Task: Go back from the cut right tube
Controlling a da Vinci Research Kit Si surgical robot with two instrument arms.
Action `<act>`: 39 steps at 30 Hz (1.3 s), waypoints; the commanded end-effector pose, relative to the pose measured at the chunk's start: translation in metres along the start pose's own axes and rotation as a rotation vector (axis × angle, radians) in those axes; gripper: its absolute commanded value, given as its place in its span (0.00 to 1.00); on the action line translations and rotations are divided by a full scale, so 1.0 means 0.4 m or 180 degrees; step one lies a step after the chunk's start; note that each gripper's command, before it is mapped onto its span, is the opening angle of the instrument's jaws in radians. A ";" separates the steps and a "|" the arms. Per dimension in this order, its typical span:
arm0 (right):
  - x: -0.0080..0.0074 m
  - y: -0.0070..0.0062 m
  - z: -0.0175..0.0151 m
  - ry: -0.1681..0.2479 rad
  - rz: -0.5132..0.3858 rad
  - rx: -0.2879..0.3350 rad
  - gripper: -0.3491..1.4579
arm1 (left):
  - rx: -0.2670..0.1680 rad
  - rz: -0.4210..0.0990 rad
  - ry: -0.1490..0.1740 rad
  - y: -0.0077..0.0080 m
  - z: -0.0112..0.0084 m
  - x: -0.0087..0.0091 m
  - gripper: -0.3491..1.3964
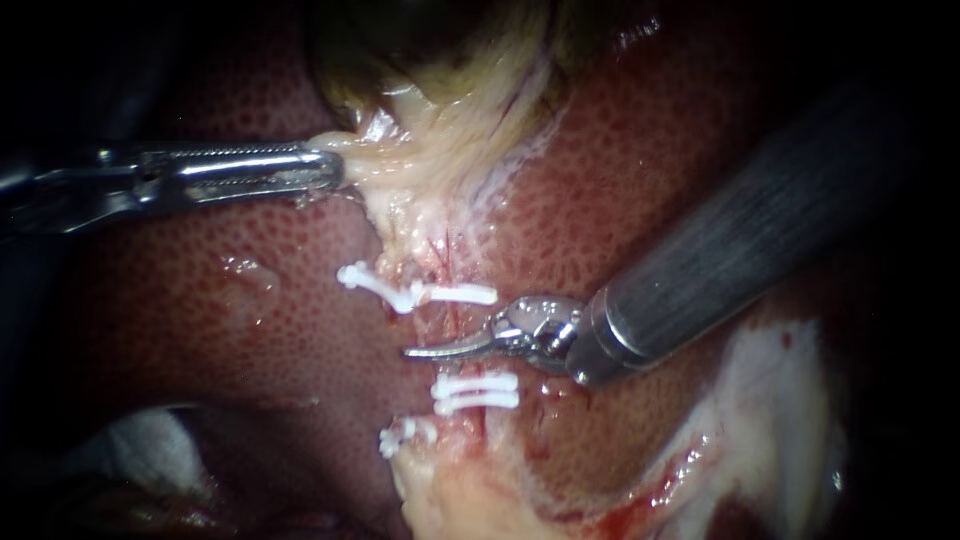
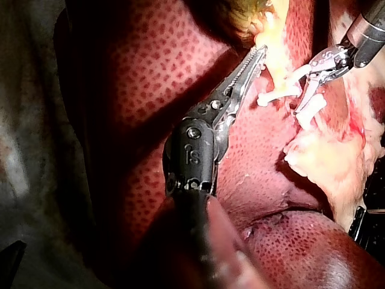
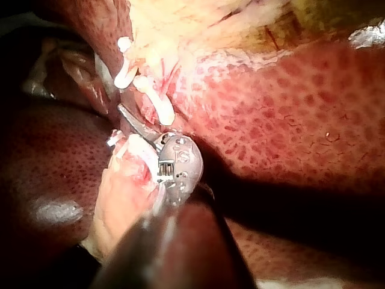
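Nearby, clips flank right instrument, liver beneath

**The liver and what lies on it**

Everything I can see from here rests on the liver, its mottled red surface wet and shining. At its upper edge lies the gallbladder, pale yellow, narrowing into a strand that runs down the middle of the liver. White clips sit across that strand. An upper clip has a second clip just beside it, toward the liver's left side in the endoscope view. Below them is a gap of raw red tissue, then a lower pair lying close together, then a lowest clip. Pale fatty tissue lies at the liver's lower edge.
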 end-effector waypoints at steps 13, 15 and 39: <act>-0.0002 -0.0006 -0.0001 -0.0004 0.0035 -0.0011 0.07 | 0.0000 0.0001 0.0001 0.0002 0.0000 0.0001 0.00; -0.0001 -0.0007 0.0001 0.0014 0.0034 -0.0025 0.44 | 0.0000 0.0001 0.0001 0.0002 0.0000 0.0001 0.00; -0.0014 -0.0076 -0.0077 0.0098 -0.0492 -0.0268 0.98 | -0.0001 0.0002 0.0001 0.0004 -0.0005 0.0000 0.00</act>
